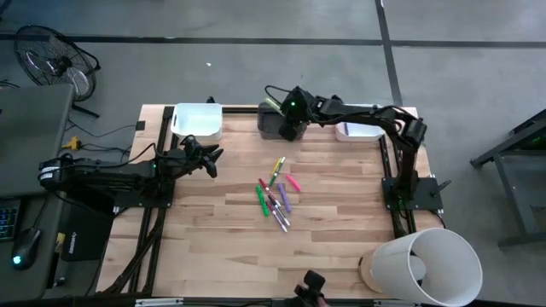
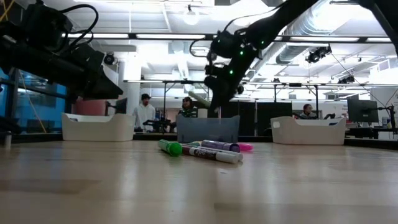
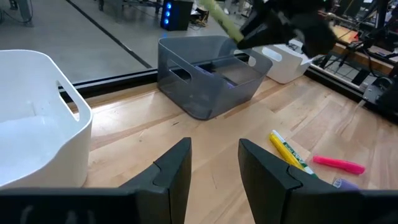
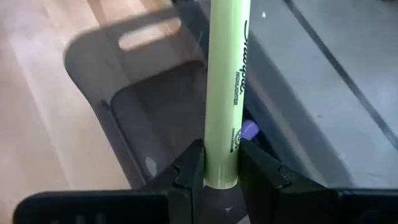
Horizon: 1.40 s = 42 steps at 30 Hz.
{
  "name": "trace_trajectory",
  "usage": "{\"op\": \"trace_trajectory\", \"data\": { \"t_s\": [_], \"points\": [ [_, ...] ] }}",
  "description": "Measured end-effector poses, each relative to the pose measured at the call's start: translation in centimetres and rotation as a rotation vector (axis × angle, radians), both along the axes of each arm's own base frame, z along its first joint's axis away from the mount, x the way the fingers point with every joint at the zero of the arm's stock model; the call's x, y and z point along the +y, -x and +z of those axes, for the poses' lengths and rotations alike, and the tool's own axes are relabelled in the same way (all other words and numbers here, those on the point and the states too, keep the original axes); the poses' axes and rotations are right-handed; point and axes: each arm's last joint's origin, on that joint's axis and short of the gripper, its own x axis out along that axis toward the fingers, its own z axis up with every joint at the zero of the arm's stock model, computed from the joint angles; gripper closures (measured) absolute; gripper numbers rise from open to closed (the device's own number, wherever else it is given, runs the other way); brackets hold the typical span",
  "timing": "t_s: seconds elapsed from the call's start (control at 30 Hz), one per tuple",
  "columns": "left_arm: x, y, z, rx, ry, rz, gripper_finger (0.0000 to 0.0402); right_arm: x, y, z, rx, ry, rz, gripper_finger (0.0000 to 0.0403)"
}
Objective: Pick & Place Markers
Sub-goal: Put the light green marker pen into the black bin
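Observation:
Several markers (image 1: 276, 194) in green, purple, pink, yellow and white lie loose on the middle of the table, and they also show in the low view (image 2: 200, 149). My right gripper (image 4: 221, 163) hovers over the grey bin (image 1: 278, 124) at the far edge, shut on a yellow-green highlighter (image 4: 227, 87). A purple marker (image 4: 249, 129) lies inside that bin. My left gripper (image 3: 214, 163) is open and holds nothing. It hangs above the table's left part (image 1: 205, 159), facing the grey bin (image 3: 210, 82). My right gripper pinches the yellow-green highlighter near one end (image 4: 222, 171) between its two fingers. The barrel slants up from the fingertips, crosswise to the fingers. The highlighter is lifted clear above the grey bin and shows slanted in the left wrist view (image 3: 221, 20).
A white bin (image 1: 198, 120) stands at the far left near my left gripper, and another white bin (image 1: 358, 130) sits right of the grey one. A white cylinder (image 1: 425, 264) stands at the near right corner. People stand in the room beyond the table (image 2: 145, 112).

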Motion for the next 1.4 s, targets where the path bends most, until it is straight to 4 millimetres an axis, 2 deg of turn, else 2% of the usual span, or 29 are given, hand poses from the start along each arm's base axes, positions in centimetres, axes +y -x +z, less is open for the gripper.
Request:
{"op": "trace_trajectory", "data": {
  "t_s": [0.33,0.73,1.4],
  "points": [
    [0.0,0.0,0.0,-0.001,0.000,0.000,0.0271,-0.4,0.0,-1.9,0.037,-0.068,-0.036,0.0328],
    [0.0,0.0,0.0,-0.001,0.000,0.000,0.0271,-0.4,0.7,-2.3,0.073,-0.145,-0.068,0.0327],
    [0.0,0.0,0.0,-0.001,0.000,0.000,0.0271,-1.1,1.9,-2.7,0.015,-0.339,-0.279,0.0326]
  ]
}}
